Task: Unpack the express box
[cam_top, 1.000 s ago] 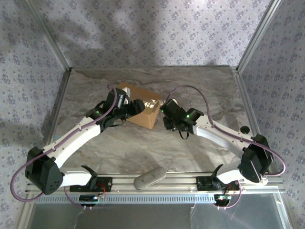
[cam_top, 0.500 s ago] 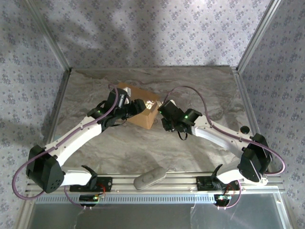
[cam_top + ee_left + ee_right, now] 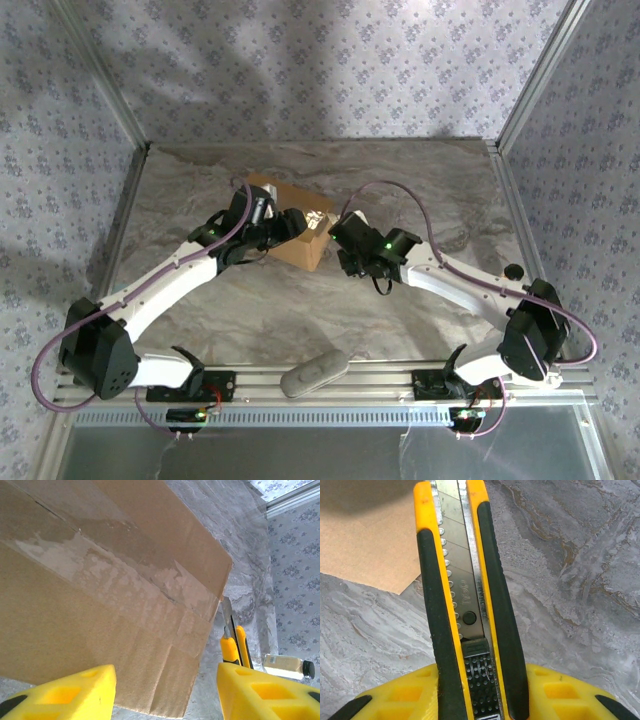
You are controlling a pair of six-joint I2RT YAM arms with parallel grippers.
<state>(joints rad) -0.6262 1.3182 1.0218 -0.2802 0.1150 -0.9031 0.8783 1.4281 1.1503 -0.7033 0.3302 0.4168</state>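
Note:
The express box (image 3: pixel 303 249), a brown cardboard carton, lies at the middle of the marble table. My left gripper (image 3: pixel 291 222) is over its top, open. In the left wrist view the box (image 3: pixel 100 605) has shiny tape along its seam, and the yellow fingertips (image 3: pixel 60 695) stand wide apart, holding nothing. My right gripper (image 3: pixel 337 234) is at the box's right end, shut on a yellow and black utility knife (image 3: pixel 465 605) with its blade out. The knife blade (image 3: pixel 231 635) sits just beside the box's corner. A corner of the box (image 3: pixel 365 545) shows past the blade.
A small clear bottle with a black cap (image 3: pixel 287 664) stands on the table beyond the knife. A grey oblong object (image 3: pixel 313 372) rests on the near rail. A black knob (image 3: pixel 513 270) sits at the right edge. Patterned walls enclose the table.
My right gripper has slid a little to the left with the knife, closer to the box's end. My left gripper has shifted slightly over the box top.

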